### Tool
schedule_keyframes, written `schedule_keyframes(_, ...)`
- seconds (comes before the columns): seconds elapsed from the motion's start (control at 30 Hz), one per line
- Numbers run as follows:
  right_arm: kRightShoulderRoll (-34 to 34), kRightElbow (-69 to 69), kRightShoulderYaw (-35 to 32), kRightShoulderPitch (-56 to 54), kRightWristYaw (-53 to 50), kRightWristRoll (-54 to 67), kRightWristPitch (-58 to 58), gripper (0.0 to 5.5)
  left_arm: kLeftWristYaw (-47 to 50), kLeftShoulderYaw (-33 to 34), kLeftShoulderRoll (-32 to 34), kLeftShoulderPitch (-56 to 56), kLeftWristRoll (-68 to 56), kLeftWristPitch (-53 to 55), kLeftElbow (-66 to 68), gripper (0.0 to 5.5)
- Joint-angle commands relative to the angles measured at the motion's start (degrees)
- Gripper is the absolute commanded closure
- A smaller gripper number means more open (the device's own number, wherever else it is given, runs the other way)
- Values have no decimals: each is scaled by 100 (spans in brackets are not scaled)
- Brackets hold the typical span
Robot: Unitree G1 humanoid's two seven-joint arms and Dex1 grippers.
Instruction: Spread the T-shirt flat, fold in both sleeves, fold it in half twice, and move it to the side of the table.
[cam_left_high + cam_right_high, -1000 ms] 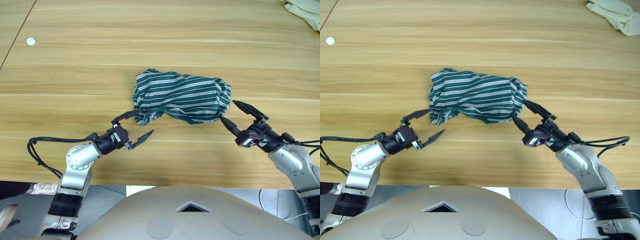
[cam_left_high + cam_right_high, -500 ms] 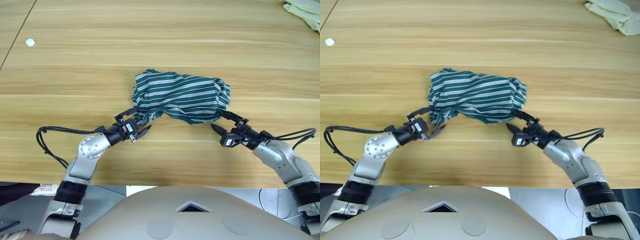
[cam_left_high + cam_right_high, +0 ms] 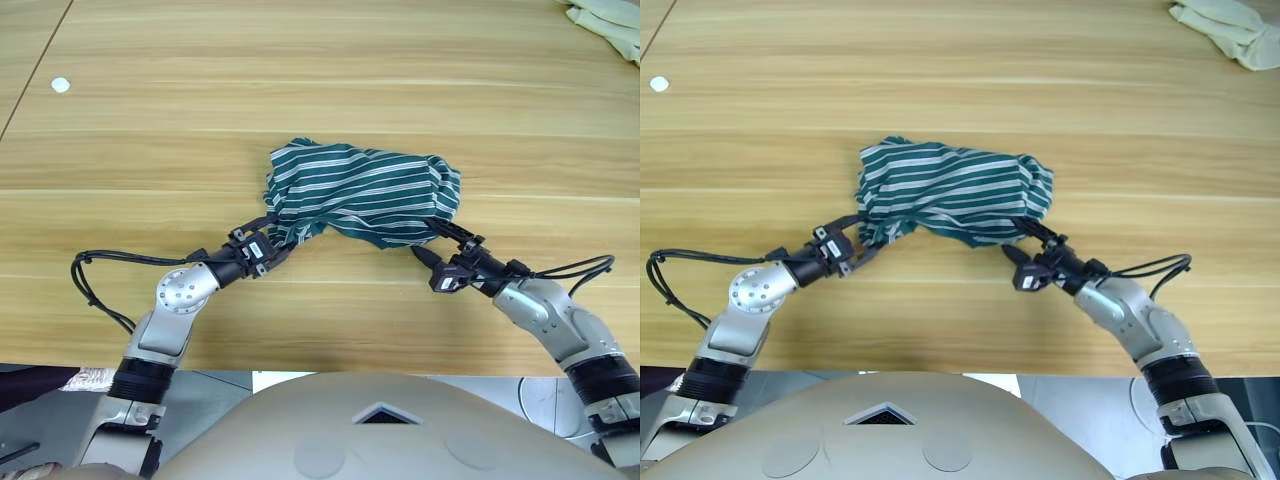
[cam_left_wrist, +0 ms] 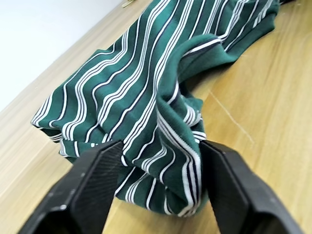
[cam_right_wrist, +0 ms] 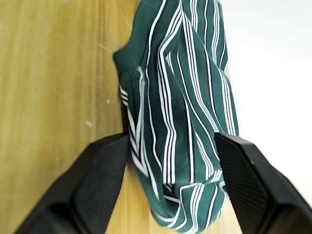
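Two grippers flank a crumpled green T-shirt with white stripes, which lies bunched in a heap on the wooden table, not spread out. The left gripper sits at the T-shirt's near left corner, fingers apart, with a rolled fold of striped hem between them. The right gripper sits at the T-shirt's near right corner, its fingers likewise apart and straddling a gathered edge of the cloth. In both wrist views the fabric nearly fills the gap, though it is hard to say whether the pads actually press on it. A pale crumpled cloth lies well beyond the T-shirt to the right, and a small white round mark sits well off to the T-shirt's left.
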Motion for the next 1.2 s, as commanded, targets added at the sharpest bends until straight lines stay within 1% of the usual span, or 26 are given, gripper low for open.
schedule_keyframes(0.03, 80, 410, 134, -37, -43, -310, 193, 312, -61, -43, 3, -55, -146, -22, -26, 345)
schedule_keyframes(0.13, 91, 612, 104, -205, -211, -321, 232, 357, -115, -69, 11, -22, -246, -25, -24, 384)
schedule_keyframes(0.2, 96, 730, 104, -302, -277, -335, 248, 405, -105, -64, 19, -29, -259, -23, 6, 428)
schedule_keyframes(0.3, 109, 916, 133, -444, -337, -326, 264, 460, -78, -66, 14, -12, -250, -33, 47, 482)
schedule_keyframes(0.43, 137, 1083, 250, -525, -317, -311, 198, 516, -74, -81, -1, 2, -266, -42, 39, 544)
schedule_keyframes(0.5, 136, 1046, 285, -491, -323, -297, 144, 543, -77, -89, -1, 4, -279, -64, 34, 550)
schedule_keyframes(0.67, 24, 787, 198, -238, -408, -143, -122, 547, 3, 12, 48, 54, -282, -160, 27, 550)
schedule_keyframes(0.7, -9, 631, 73, -93, -352, 251, -295, 547, 43, 83, 68, 62, -311, -330, 27, 550)
schedule_keyframes(0.8, -168, -48, -580, 342, -119, 2046, -719, 547, 81, 308, 80, 184, -632, -1311, -180, 550)
schedule_keyframes(0.87, -321, -607, -1029, 655, 92, 3447, -960, 547, -230, 381, 168, 491, -1382, -1711, -708, 550)
schedule_keyframes(0.9, -467, -1010, -1264, 967, 219, 4248, -1183, 547, -449, 405, 287, 717, -1941, -1761, -1117, 550)
schedule_keyframes(0.97, -769, -1625, -1559, 1584, 543, 5470, -1726, 547, -885, 422, 582, 1162, -2887, -1868, -1771, 550)
schedule_keyframes(1.03, -886, -1863, -1726, 1894, 911, 6128, -2040, 547, -1217, 539, 767, 1366, -3592, -1911, -2131, 550)
schedule_keyframes(1.07, -863, -1904, -1780, 1859, 1119, 6448, -2032, 547, -1362, 638, 815, 1308, -3891, -1873, -2180, 550)
schedule_keyframes(1.17, -588, -1678, -1707, 1007, 1514, 6688, -1492, 547, -1300, 982, 737, 611, -4326, -1535, -1955, 550)
schedule_keyframes(1.2, -374, -1475, -1635, 442, 1459, 6494, -1126, 547, -1120, 1066, 626, 134, -4222, -1390, -1651, 550)
